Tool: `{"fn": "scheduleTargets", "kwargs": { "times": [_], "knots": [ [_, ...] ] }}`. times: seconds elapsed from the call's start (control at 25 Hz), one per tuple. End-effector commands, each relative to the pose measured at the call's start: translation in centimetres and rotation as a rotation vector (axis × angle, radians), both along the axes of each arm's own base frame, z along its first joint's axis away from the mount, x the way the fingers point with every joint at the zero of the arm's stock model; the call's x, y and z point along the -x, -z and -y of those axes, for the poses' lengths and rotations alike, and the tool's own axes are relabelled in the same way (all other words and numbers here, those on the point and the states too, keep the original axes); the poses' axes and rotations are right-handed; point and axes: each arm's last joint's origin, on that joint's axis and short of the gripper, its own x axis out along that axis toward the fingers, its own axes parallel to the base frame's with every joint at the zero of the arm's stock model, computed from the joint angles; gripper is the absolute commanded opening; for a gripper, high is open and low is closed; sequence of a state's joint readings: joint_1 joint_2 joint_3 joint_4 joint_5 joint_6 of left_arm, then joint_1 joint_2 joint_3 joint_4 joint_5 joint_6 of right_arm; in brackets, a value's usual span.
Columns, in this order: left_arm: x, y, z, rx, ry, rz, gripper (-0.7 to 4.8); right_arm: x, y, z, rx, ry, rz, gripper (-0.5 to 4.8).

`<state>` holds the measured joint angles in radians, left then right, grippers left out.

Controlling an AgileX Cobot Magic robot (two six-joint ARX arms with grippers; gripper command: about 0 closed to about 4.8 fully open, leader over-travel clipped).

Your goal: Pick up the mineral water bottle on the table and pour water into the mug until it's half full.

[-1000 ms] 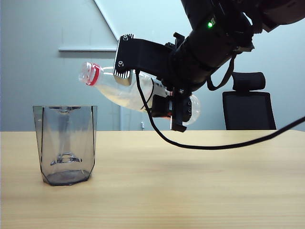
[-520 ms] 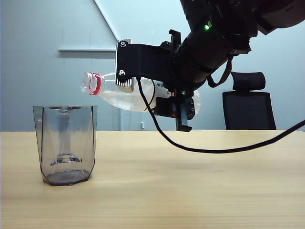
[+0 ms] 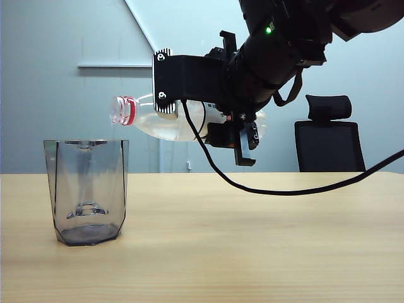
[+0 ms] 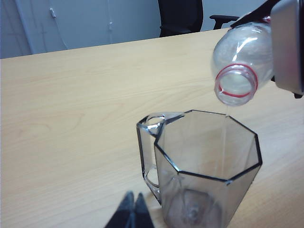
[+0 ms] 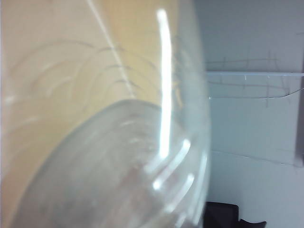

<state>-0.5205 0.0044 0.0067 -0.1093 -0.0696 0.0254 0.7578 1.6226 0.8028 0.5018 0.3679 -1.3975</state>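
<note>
Your table [image 3: 265, 240] was a pale wood-grain surface with a light blue-grey wall behind it and a black office chair [image 3: 328, 136] at the far right edge. The mug [image 3: 87, 192] stood upright on the left part of the tabletop, with bare wood stretching wide to its right and in front of it. Your right gripper [image 3: 202, 101] hung above the table's middle, clamped around the mineral water bottle [image 3: 164, 120], which lay roughly level with its open red-ringed mouth pointing left, above and just right of the mug's rim. From the left wrist camera you could see a thin stream of water [image 4: 223, 142] falling from the mouth into the mug. Your left gripper [image 4: 132, 211] sat low beside the mug, fingertips together, holding nothing. A black cable [image 3: 303, 189] sagged from the right arm toward the table's right edge.
</note>
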Motion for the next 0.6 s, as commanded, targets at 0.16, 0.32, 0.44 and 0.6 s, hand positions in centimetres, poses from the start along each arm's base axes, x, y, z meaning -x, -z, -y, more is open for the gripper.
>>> {"fn": "scheduleTargets", "kwargs": {
  "times": [0.16,0.32,0.44,0.6],
  "knots": [
    [0.00,-0.16,0.01,0.008,0.003,0.007,-0.02,-0.16,-1.17,-0.17,-0.024,0.009,0.070,2.95],
    [0.00,-0.16,0.01,0.008,0.003,0.007,-0.02,-0.16,-1.16,-0.16,-0.008,0.009,0.076,2.95],
    [0.00,-0.16,0.01,0.008,0.003,0.007,-0.02,-0.16,-1.15,-0.16,-0.008,0.009,0.075,2.95],
    [0.00,-0.16,0.01,0.008,0.003,0.007,-0.02,-0.16,-1.16,-0.16,-0.008,0.009,0.076,2.95]
  ]
}}
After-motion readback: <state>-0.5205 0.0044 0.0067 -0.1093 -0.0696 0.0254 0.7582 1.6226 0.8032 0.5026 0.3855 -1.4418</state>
